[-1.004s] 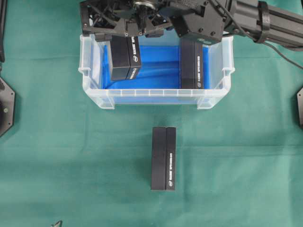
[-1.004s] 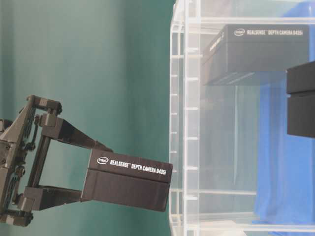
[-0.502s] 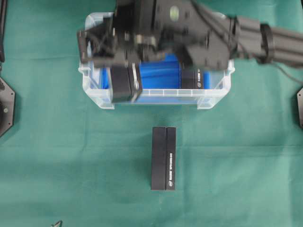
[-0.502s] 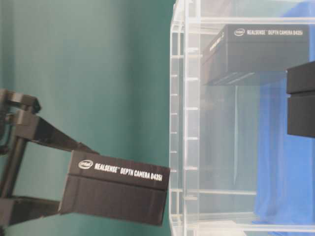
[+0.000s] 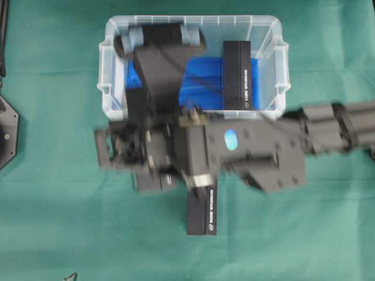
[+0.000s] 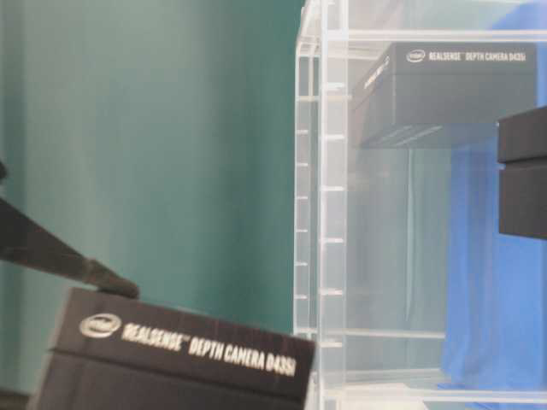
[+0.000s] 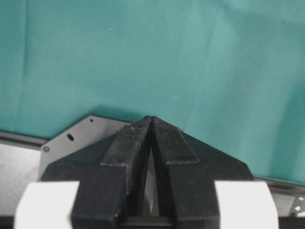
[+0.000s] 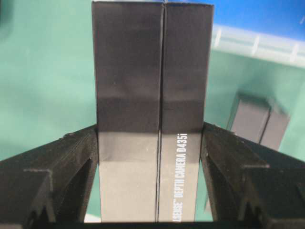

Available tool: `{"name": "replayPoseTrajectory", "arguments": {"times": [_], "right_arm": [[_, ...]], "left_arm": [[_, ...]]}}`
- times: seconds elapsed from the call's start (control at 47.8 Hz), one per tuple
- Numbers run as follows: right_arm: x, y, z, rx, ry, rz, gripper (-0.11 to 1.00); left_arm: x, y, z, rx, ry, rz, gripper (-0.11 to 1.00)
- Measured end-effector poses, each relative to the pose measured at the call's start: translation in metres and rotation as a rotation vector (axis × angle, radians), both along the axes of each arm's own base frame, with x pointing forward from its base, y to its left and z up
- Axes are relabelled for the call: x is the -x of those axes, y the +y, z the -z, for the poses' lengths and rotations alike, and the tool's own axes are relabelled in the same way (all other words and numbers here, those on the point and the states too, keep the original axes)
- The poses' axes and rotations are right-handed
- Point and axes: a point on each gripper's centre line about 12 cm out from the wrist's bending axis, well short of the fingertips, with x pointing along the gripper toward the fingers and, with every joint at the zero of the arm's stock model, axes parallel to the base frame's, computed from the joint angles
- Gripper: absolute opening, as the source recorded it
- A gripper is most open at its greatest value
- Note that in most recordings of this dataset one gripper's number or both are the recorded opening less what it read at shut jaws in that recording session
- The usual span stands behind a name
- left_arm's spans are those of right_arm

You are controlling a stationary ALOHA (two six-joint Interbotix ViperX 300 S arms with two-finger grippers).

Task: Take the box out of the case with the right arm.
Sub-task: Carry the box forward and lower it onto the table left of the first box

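Observation:
The clear case (image 5: 107, 88) with its blue floor stands at the back of the green cloth. My all-black right arm (image 5: 328, 126) reaches in from the right. The right gripper (image 5: 143, 158) is shut on a black box (image 5: 153, 182), which hangs over the cloth just in front of the case's front wall. In the right wrist view the fingers (image 8: 76, 157) press both long sides of the box (image 8: 150, 71). The held box (image 6: 179, 367) sits left of the case's rim (image 6: 325, 213) in the table-level view. My left gripper (image 7: 151, 119) is shut and empty over bare cloth.
A second black box (image 5: 237, 76) lies inside the case on its right side. Another black box (image 5: 202, 211) lies on the cloth in front of the case, partly under my right arm, and shows in the right wrist view too (image 8: 257, 121).
The right gripper has carried the box from above the case forward over its front wall and out over the cloth. The other two boxes have not moved.

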Motion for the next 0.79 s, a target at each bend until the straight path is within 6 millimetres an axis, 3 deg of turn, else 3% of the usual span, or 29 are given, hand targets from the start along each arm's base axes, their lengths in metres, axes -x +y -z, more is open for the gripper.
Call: {"name": "replayPoseTrajectory", "arguments": {"times": [0.146,0.251,0.794], "right_arm": [[0.006,0.032,0.0,-0.017,-0.012,-0.025,0.67],[0.009,0.045,0.0,-0.024,-0.015,-0.031,0.67],[0.009,0.048,0.0,-0.024,-0.015,-0.037,0.67]], "left_arm": [[0.0,0.0,0.0,0.0,0.001,-0.005,0.08],[0.0,0.0,0.0,0.001,0.0,-0.006,0.08],[0.0,0.0,0.0,0.003,0.0,-0.009,0.08]]}}
